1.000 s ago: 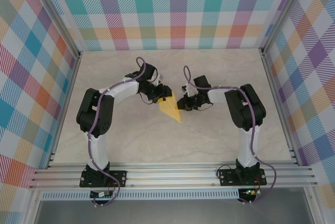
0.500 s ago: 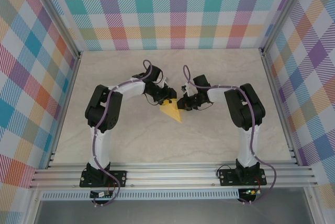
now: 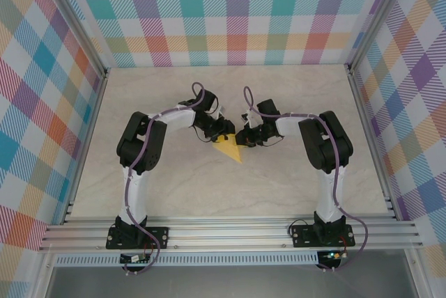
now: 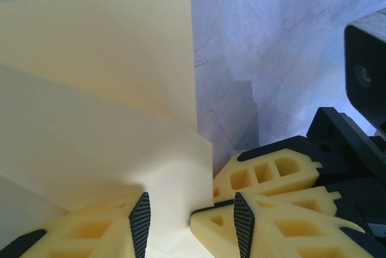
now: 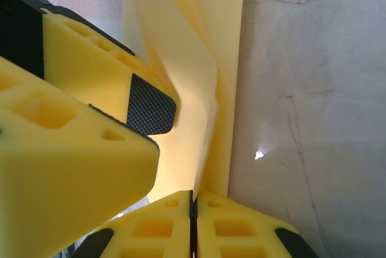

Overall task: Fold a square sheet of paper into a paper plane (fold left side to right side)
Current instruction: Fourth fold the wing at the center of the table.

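yellow paper (image 3: 230,149) on desk (image 3: 279,186), centre frame, flap raised; left tool (image 4: 190,210) spread around flap; right tool (image 5: 193,201) pinched tight on paper edge

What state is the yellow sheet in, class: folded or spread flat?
Folded. From above the yellow sheet is a pointed wedge; the left wrist view shows layers overlapping.

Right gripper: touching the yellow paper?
Touching. Right wrist view: the right gripper is shut on the yellow paper, whose edge runs straight into the closed seam, with no gap.
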`<state>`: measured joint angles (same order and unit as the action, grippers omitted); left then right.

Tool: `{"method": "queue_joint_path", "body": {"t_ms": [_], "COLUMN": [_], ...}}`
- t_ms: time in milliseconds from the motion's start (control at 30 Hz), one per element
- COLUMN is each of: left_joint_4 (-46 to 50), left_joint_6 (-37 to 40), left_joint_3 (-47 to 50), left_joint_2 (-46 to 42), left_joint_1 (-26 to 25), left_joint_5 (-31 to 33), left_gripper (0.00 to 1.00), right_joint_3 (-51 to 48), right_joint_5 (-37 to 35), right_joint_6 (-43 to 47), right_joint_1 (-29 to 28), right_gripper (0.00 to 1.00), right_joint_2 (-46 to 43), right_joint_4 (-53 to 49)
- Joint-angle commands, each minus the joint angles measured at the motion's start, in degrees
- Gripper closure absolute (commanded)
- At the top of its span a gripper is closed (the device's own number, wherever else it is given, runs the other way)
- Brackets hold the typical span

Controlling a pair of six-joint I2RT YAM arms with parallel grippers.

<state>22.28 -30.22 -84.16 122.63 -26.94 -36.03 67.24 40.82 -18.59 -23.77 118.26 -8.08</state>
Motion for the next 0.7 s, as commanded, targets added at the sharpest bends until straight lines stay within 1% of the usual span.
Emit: {"method": "queue_joint_path", "body": {"t_ms": [0,233,467,600,667], "left_joint_4": [0.70,-0.99,-1.20,-1.24,-1.12], "left_joint_6": [0.24,-0.54,-0.63,-0.56,-0.47], "left_joint_3": [2.18,5.22,6.02,6.03,6.03], "left_joint_2": [1.12,1.04,0.92,0.85,0.73], "left_joint_1": [-0.30,-0.29,-0.31,-0.27,-0.31], "left_joint_5": [2.06,2.54,2.87,2.87,2.84], "left_gripper": [0.57,0.57,0.57,0.57,0.57], "right_joint_3": [0.39,-0.18,-2.42,-4.68,-5.42], "right_joint_5": [-0.26,-0.48,-4.09,-4.05,-1.10], "right_joint_6": [0.92,0.14,1.25,2.31,2.68], "right_joint_1": [-0.49,-0.49,0.02,0.48,0.43], "right_gripper": [0.90,0.84,0.73,0.72,0.74], "right_joint_2": [1.38,-2.44,-8.85,-13.42,-15.23], "right_joint_4": [-1.03,-0.15,-2.98,-4.97,-5.60]}}
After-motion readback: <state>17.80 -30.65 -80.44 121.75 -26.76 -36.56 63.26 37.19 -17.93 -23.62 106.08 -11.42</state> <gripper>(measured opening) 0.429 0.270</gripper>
